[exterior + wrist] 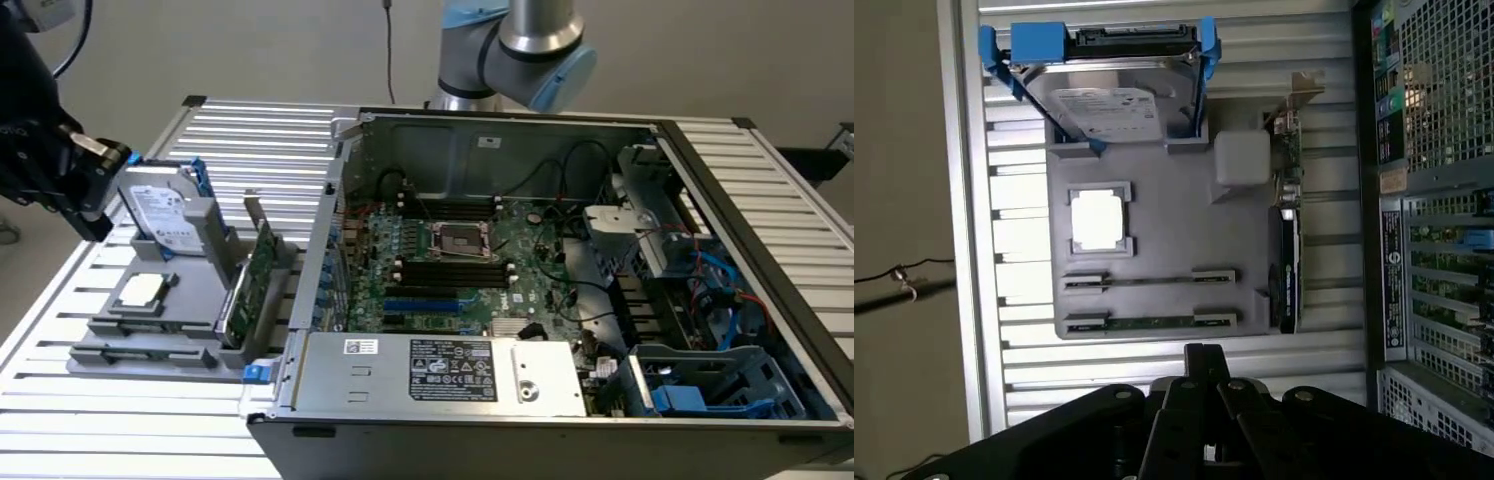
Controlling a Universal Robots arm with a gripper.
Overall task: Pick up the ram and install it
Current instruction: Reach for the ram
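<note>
The ram (1150, 322) is a thin green stick standing on edge in a slot of the grey parts tray (1174, 230), in the row nearest my gripper. A second, thinner strip sits in the parallel slot beside it. My gripper (1204, 354) hovers above the tray's near edge, shut with nothing between its fingers. In the exterior view the gripper (94, 215) hangs over the table at that view's left, above the tray (187, 300). The motherboard's long black slots (454, 272) lie inside the open computer case (561, 140).
The tray also holds a hard drive in a blue carrier (1109, 95), a square processor (1097, 218) and a green expansion card with a metal bracket (247, 290). The case's power supply (441, 370) and drive cage (714, 385) fill its front. The table is slatted metal.
</note>
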